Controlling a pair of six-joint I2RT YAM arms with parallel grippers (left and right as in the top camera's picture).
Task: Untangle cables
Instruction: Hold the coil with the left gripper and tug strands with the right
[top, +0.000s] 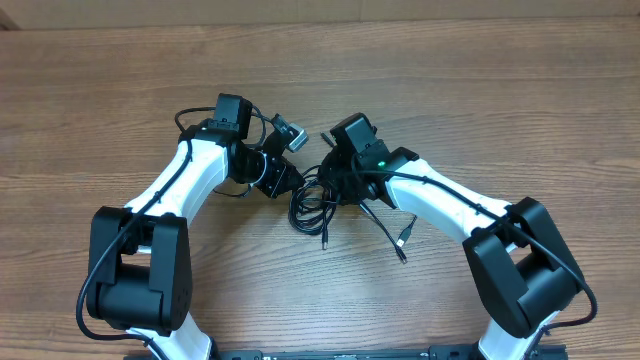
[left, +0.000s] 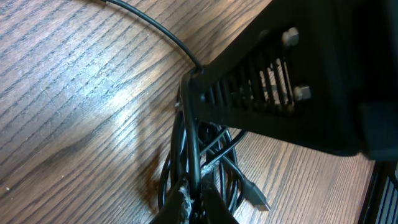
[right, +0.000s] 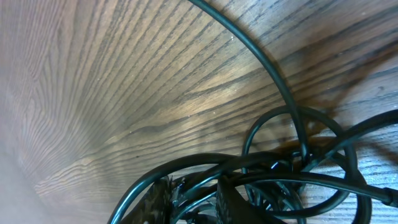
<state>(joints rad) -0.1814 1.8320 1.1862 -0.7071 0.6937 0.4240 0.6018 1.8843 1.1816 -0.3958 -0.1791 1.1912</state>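
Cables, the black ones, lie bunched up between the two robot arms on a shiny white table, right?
Not quite. The table is brown wood, not white; the overhead view shows its grain plainly. The rest is right: the cables are black and bunched up between the two robot arms.

Black cables (top: 312, 208), brown wood-grain table (top: 500, 80), white-and-black arms (top: 190, 170)

My left gripper (top: 293, 187) and right gripper (top: 332, 188) flanked the cables (top: 311, 212); bare table (top: 320, 60) lay open on their far side.
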